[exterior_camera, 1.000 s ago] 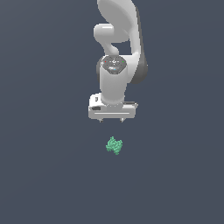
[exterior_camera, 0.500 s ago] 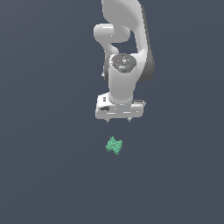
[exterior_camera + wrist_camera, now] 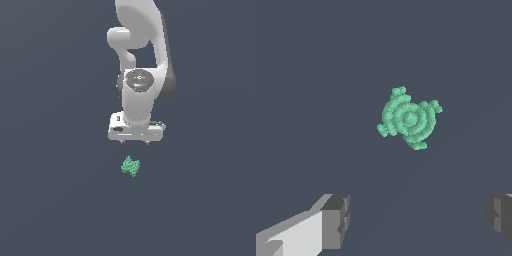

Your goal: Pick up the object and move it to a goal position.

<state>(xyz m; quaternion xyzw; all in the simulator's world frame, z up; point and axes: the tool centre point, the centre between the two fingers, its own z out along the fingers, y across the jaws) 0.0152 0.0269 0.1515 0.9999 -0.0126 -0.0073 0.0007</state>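
The white Panda arm (image 3: 142, 60) hangs down from the top of the exterior view, its wrist turned so the gripper (image 3: 135, 142) points straight at the dark grey floor (image 3: 50, 200). The two fingers stand wide apart with nothing between them; in the wrist view their grey pads (image 3: 336, 221) sit at opposite sides of the frame, well clear of each other. The mint-green object (image 3: 130, 166) lies on the floor just nearer the exterior camera than the gripper, slightly toward the exterior view's left of its midline, and is not touched by either finger. In the wrist view the object (image 3: 409, 118) shows as a bumpy disc of concentric ridges with four small lobes sticking out around its rim, much narrower than the gap between the fingers.
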